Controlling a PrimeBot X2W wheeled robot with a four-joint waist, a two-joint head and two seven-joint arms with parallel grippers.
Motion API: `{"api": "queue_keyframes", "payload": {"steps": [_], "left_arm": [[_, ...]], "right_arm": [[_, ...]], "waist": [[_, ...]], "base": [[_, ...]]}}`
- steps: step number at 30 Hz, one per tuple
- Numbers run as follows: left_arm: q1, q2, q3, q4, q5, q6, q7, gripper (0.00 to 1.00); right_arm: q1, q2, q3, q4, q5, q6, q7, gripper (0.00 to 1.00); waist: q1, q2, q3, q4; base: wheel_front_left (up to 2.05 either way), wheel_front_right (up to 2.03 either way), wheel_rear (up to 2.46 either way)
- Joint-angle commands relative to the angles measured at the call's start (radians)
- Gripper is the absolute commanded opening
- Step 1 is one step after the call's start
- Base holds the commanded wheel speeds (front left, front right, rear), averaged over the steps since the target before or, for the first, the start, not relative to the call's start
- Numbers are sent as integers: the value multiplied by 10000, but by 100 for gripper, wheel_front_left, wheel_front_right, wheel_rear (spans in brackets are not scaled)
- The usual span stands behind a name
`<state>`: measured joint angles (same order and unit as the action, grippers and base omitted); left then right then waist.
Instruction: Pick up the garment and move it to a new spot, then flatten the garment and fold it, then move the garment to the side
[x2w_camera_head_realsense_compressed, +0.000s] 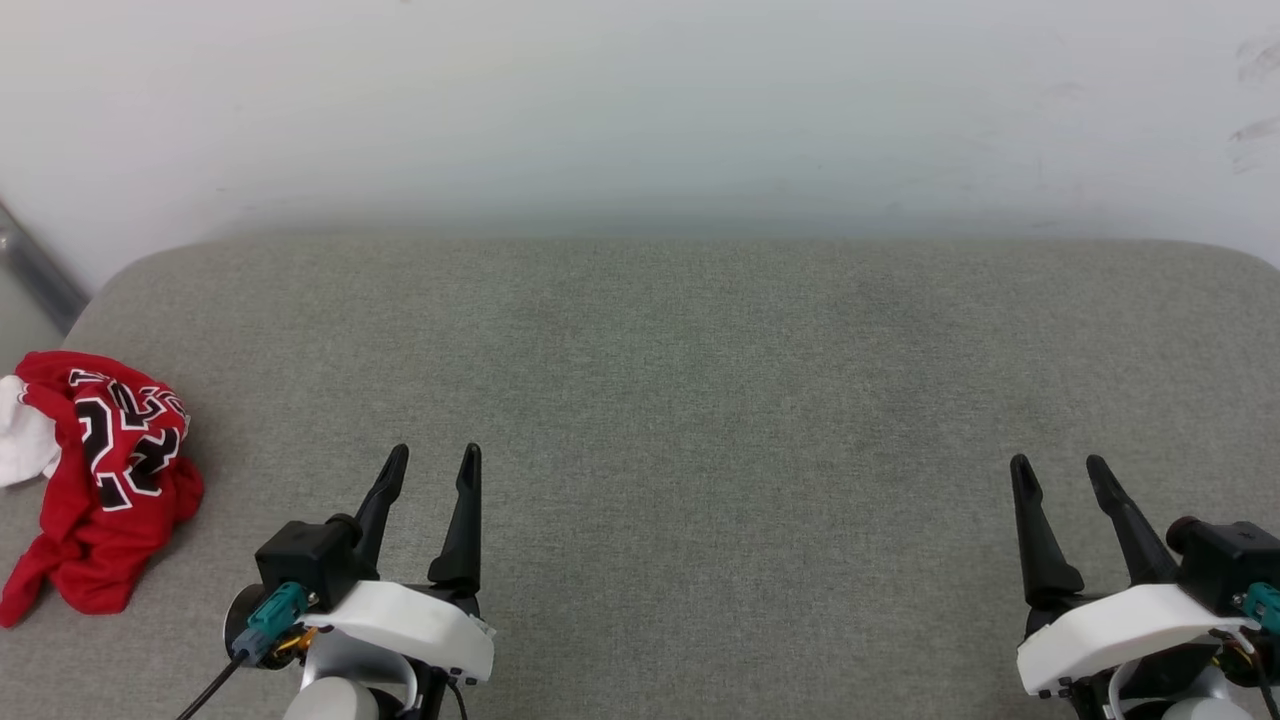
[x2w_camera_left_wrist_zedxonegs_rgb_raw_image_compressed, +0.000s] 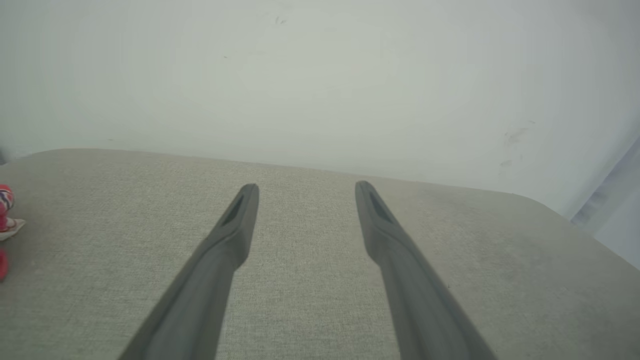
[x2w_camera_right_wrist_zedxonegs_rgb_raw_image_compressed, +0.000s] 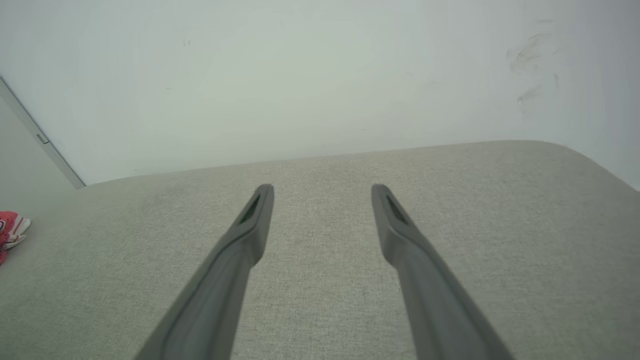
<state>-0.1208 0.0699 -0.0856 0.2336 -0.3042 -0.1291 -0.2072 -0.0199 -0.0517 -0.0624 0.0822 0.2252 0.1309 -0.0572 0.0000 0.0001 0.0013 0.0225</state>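
Cushion fabric, grey-green and woven, covers the broad padded surface (x2w_camera_head_realsense_compressed: 700, 400) that fills most of the head view, with a pale wall (x2w_camera_head_realsense_compressed: 640, 100) rising behind it. The garment (x2w_camera_head_realsense_compressed: 110, 470) lies in a crumpled heap at the surface's far left edge. It is red, its black white-outlined lettering faces up, and a patch of white lining is bunched at its left side.

The left gripper (x2w_camera_head_realsense_compressed: 435, 460) sits at the lower left, to the right of the garment and clear of it. Its two dark fingers are spread, with only bare cushion showing in the gap. The right gripper (x2w_camera_head_realsense_compressed: 1060, 470) sits at the lower right, well apart from the garment, and its fingers are likewise parted around nothing.

Each wrist view looks along its own parted fingers over plain cushion toward the wall, with a small sliver of red and white cloth at the left border. Both sets of fingertips hang well above the fabric, clear of any contact.
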Motion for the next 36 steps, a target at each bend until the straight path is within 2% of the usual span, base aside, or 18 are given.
{"api": "queue_keyframes", "payload": {"steps": [1, 28, 36], "left_arm": [[-141, 11, 10, -7, 241, -12, -100, 100], [-251, -127, 67, 318, 2160, 67, -606, 100], [-148, -170, 106, 449, 1866, 63, -585, 100]], "right_arm": [[55, 18, -25, -105, -193, -2, -71, 100], [-135, 24, -46, 74, -1796, -3, -442, 100], [-157, 24, -68, 236, -1569, -5, -536, 100]], "waist": [[0, -1, 2, -7], [0, -1, 136, -60], [0, -1, 120, -46]], "base": [[0, 0, 0], [0, 0, 0], [0, 0, 0]]}}
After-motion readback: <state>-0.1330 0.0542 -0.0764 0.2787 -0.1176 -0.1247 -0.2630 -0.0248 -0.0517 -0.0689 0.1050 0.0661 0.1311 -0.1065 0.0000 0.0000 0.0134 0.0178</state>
